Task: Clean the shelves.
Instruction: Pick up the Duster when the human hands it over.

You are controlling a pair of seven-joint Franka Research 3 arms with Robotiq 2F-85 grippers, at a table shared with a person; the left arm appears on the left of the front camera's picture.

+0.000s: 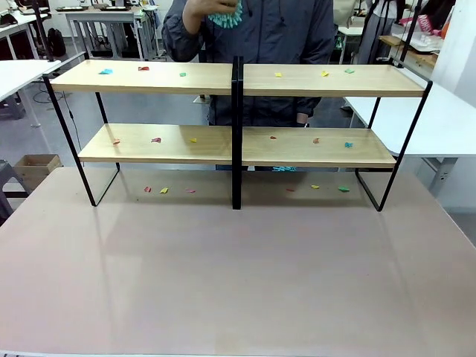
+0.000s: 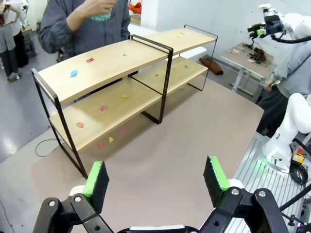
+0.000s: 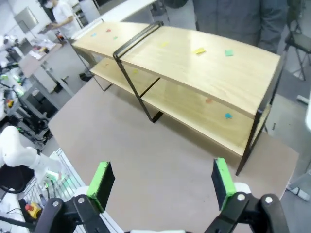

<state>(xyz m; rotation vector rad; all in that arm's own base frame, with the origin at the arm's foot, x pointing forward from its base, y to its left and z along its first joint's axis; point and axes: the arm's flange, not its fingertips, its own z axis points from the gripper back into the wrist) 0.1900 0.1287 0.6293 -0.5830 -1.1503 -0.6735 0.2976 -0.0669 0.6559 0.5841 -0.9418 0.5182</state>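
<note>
The shelves (image 1: 186, 78) stand across the far half of the table: two light wooden tiers in a thin black frame, joined at a centre post. Small coloured scraps (image 1: 106, 71) dot both tiers and the tabletop underneath. In the left wrist view the shelves (image 2: 112, 63) sit well ahead of my left gripper (image 2: 158, 182), which is open and holds nothing. My right gripper (image 3: 163, 187) is open and empty too, hovering back from the shelves (image 3: 204, 63). A person (image 1: 253, 33) stands behind the rack with a teal thing (image 1: 225, 15) in a raised hand.
The brown tabletop (image 1: 238, 275) in front of the rack is bare. White tables (image 1: 446, 119) flank the rack on both sides. A cardboard box (image 1: 36, 167) sits on the floor at the left. The base of my other arm (image 2: 286, 141) stands by the table's edge.
</note>
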